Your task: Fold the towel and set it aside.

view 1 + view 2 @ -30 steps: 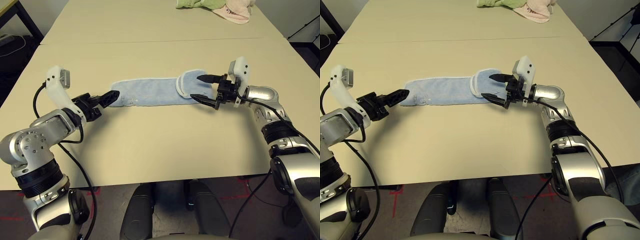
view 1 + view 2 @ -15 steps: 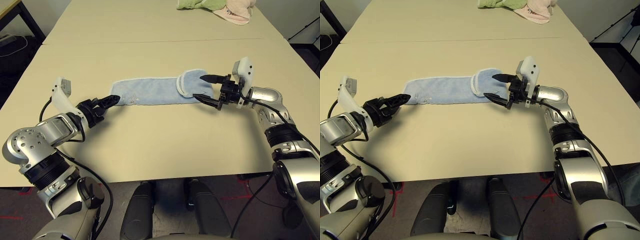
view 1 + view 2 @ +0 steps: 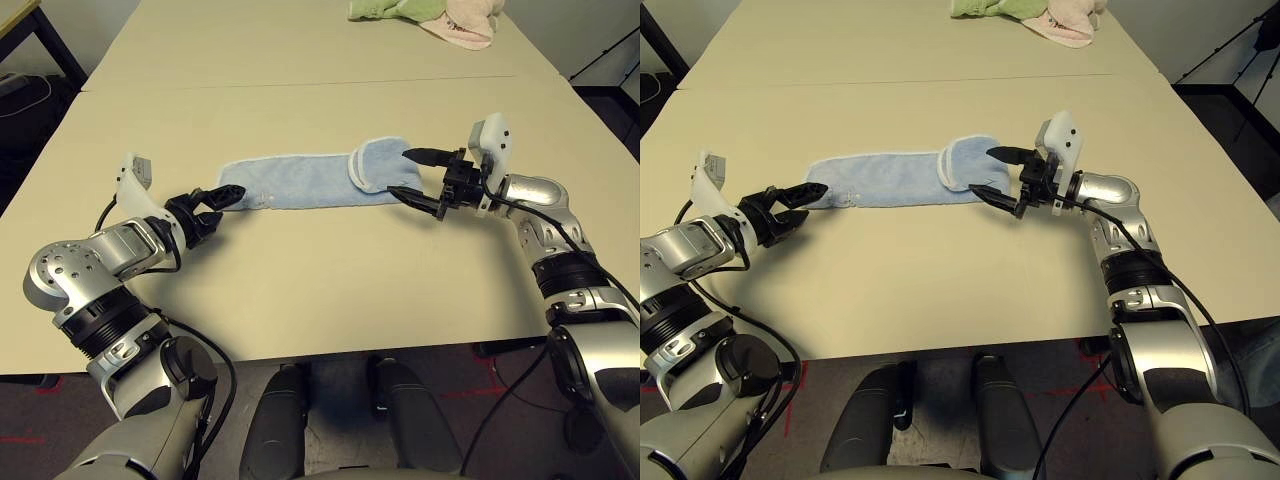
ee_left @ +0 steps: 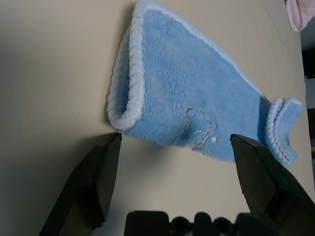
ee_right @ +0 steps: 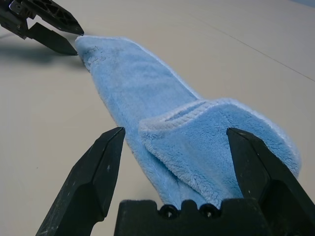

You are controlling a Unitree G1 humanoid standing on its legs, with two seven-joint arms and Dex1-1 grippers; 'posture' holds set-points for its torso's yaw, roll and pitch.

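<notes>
Towel (image 3: 300,182), fluffy blue terry strip, white-stitched edging, on smooth beige surface (image 3: 330,290), fingers released at both towel ends

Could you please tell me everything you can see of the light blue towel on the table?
The towel is light blue terry with white stitched edging and a small dark mark near its left end. It lies flat on the beige table as a long narrow strip, its right end folded back over itself. The left gripper and right gripper sit at either end, jaws open, holding nothing. Green and pink cloths lie far off.
</notes>
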